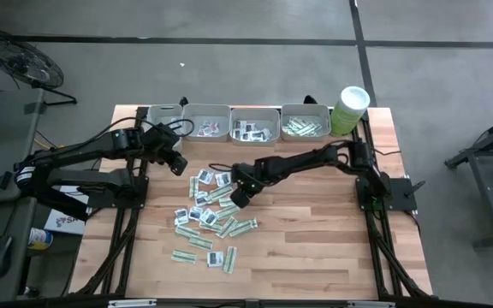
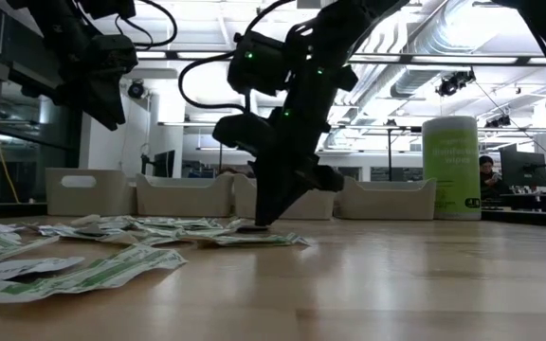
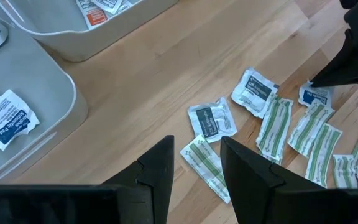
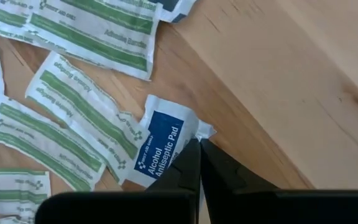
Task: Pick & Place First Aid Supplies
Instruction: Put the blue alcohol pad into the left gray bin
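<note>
Several first aid supplies [image 1: 205, 216] lie scattered on the wooden table: narrow green-white strips [image 4: 73, 118] and squarish white sachets [image 3: 211, 118]. My right gripper [image 1: 240, 198] points steeply down at the pile's right side. It is shut on a white sachet with a blue label, an alcohol pad [image 4: 159, 144]. My left gripper [image 3: 196, 146] hangs open above the table's far left [image 1: 176, 164], over a green-white strip [image 3: 205, 165], and touches nothing. My right gripper pinches the alcohol pad by its short edge [image 4: 190, 127], near a corner, between its two fingertips. The fingers come steeply from above, with their tips low at the table [image 2: 262, 220]. The rest of the pad lies flat, overlapping a green-white strip.
Four grey trays [image 1: 205, 121] stand in a row along the far edge, some holding sachets [image 1: 253, 130]. A pale green tub [image 1: 349, 107] with a white lid stands at their right end. Bare wood [image 1: 323, 231] lies to the right of the pile.
</note>
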### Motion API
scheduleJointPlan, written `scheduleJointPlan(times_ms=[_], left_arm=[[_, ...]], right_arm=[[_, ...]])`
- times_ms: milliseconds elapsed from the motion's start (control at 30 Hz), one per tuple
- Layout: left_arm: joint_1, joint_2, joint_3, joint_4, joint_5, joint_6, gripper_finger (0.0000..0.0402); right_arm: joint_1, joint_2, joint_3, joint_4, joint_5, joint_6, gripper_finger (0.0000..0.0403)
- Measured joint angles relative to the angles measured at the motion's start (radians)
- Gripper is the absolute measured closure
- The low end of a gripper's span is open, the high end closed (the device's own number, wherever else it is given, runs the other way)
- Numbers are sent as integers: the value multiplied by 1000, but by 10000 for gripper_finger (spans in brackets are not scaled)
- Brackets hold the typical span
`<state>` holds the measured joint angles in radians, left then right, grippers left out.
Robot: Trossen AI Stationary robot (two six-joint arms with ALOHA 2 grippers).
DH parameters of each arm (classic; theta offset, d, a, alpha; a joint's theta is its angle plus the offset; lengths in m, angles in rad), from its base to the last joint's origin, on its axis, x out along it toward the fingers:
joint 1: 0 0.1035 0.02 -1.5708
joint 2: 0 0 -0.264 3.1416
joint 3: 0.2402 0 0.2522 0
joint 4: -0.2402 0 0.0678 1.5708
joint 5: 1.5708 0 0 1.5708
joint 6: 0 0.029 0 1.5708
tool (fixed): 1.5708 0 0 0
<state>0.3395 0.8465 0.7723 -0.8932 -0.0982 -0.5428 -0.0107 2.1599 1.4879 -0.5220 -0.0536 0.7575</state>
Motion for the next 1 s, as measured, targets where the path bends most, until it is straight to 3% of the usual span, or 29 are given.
scheduleJointPlan(times_ms=[533, 733, 1000], left_arm=[[0, 0, 0, 2, 8, 0, 271], [0, 0, 0, 39, 40, -1, 271], [0, 0, 0, 267, 120, 25, 271]], right_arm=[[-33, -148, -1, -82, 122, -39, 403], [-29, -216, 0, -60, 271, -85, 403], [-2, -299, 1, 66, 496, -218, 403]])
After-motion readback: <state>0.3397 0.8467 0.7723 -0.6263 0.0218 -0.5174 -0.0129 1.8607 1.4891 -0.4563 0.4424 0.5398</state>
